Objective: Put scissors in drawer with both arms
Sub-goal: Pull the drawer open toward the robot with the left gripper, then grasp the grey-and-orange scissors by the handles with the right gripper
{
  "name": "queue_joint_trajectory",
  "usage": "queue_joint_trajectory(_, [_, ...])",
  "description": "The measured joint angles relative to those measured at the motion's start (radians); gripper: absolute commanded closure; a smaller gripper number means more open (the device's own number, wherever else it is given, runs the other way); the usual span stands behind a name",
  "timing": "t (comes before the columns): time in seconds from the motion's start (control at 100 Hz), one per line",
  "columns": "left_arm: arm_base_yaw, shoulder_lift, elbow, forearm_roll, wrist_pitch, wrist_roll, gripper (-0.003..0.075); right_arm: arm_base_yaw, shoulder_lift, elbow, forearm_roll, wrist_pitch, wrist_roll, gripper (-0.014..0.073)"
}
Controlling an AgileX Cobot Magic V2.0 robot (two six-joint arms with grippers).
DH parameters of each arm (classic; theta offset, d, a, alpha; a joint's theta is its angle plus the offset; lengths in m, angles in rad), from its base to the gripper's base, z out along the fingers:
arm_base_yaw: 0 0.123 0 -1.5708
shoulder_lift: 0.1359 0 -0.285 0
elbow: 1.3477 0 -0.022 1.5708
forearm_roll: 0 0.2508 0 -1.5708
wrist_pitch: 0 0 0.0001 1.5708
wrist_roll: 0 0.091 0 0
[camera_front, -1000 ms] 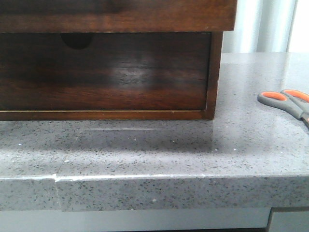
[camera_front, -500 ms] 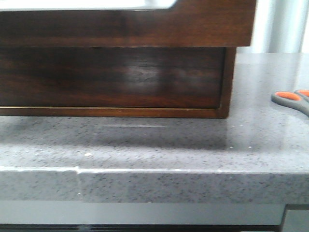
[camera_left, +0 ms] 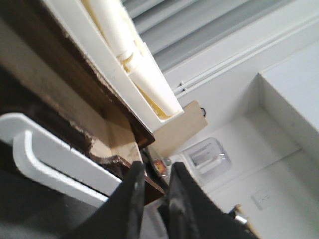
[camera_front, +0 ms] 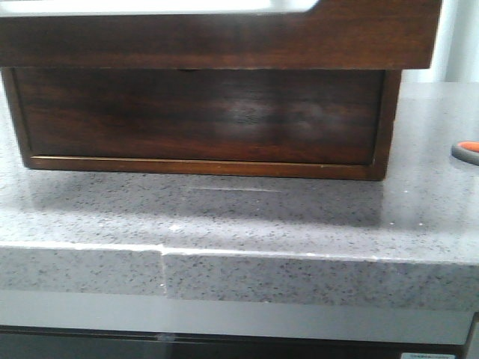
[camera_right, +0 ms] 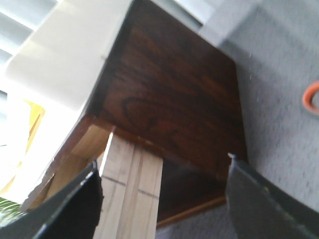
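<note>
The drawer (camera_front: 202,112) is the wide dark glossy wood front low in the wooden box (camera_front: 224,41), which stands on the grey speckled counter (camera_front: 247,217); its notch does not show. Only one grey and orange handle loop of the scissors (camera_front: 468,152) shows, on the counter at the far right edge; the loop also shows in the right wrist view (camera_right: 312,97). My right gripper (camera_right: 163,164) is open and empty beside the box's dark side (camera_right: 169,99). My left gripper (camera_left: 155,167) has its fingers close together, a dark wood corner (camera_left: 154,189) behind them. Neither arm shows in the front view.
A white tray (camera_left: 94,55) with cream-coloured things sits on top of the box. Pale bare wood (camera_right: 130,189) shows at the box's end in the right wrist view. The counter's front edge (camera_front: 247,258) has a seam at its left.
The whole front view has slid to the right: the box's left end has come into view and the scissors have slipped almost out at the right edge.
</note>
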Motion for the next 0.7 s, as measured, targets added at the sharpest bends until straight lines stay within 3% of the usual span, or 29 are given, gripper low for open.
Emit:
queue_joint_trajectory(0.21, [0.000, 0.000, -0.095, 0.043, 0.010, 0.248, 0.0740, 0.000, 0.144, -0.130, -0.165, 0.049, 0.000, 0.0127])
queue_joint_trajectory(0.33, [0.000, 0.000, -0.127, 0.064, 0.026, 0.307, 0.0740, -0.010, 0.279, -0.263, -0.317, 0.139, 0.016, 0.0127])
queue_joint_trajectory(0.56, [0.000, -0.002, -0.152, 0.099, 0.071, 0.323, 0.0740, -0.068, 0.558, -0.550, -0.714, 0.502, 0.137, 0.0127])
queue_joint_trajectory(0.7, [0.000, -0.002, -0.152, 0.101, 0.066, 0.324, 0.0740, -0.068, 0.756, -0.679, -0.865, 0.714, 0.161, 0.0127])
